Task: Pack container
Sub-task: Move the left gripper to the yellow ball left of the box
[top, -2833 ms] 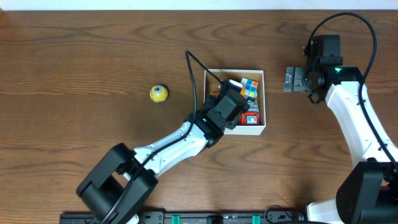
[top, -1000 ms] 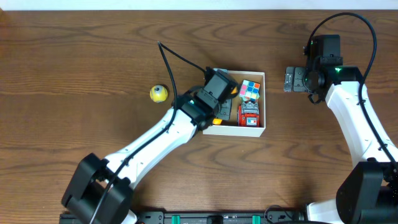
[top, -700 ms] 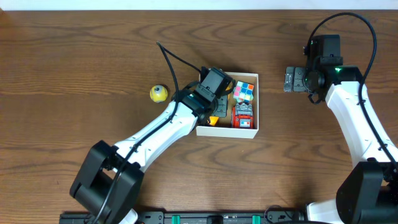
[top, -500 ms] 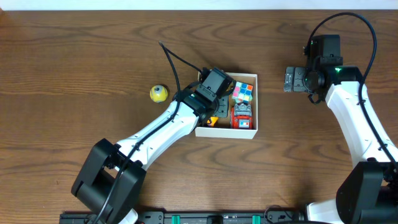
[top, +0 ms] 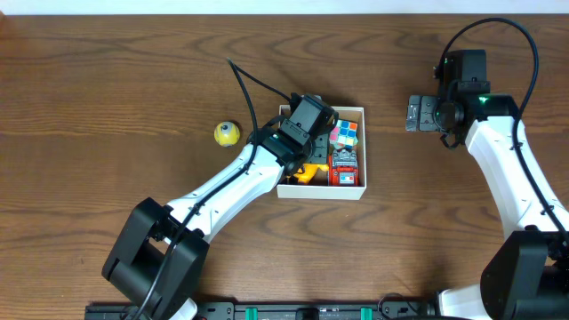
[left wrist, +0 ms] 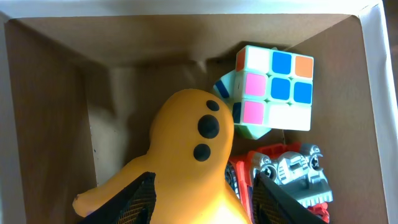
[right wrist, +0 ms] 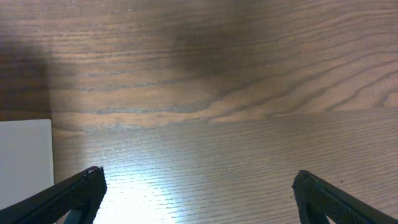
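Container (top: 324, 191) sits mid-bench (top: 107, 80). The left gripper (left wrist: 202, 190) is above its left half. Overhead hides the jaws there. Left wrist view shows them partly apart, above an orange-yellow toy (left wrist: 186, 143) on the container floor. Same view: puzzle cube (left wrist: 273, 87) in the far right corner, red-grey toy (left wrist: 289, 177) just below it. Only overhead shows the yellow ball (top: 227, 133) on the bench, left of the container and apart from it. Right gripper (right wrist: 199, 183): jaws wide apart over the bench, to the right of the container.
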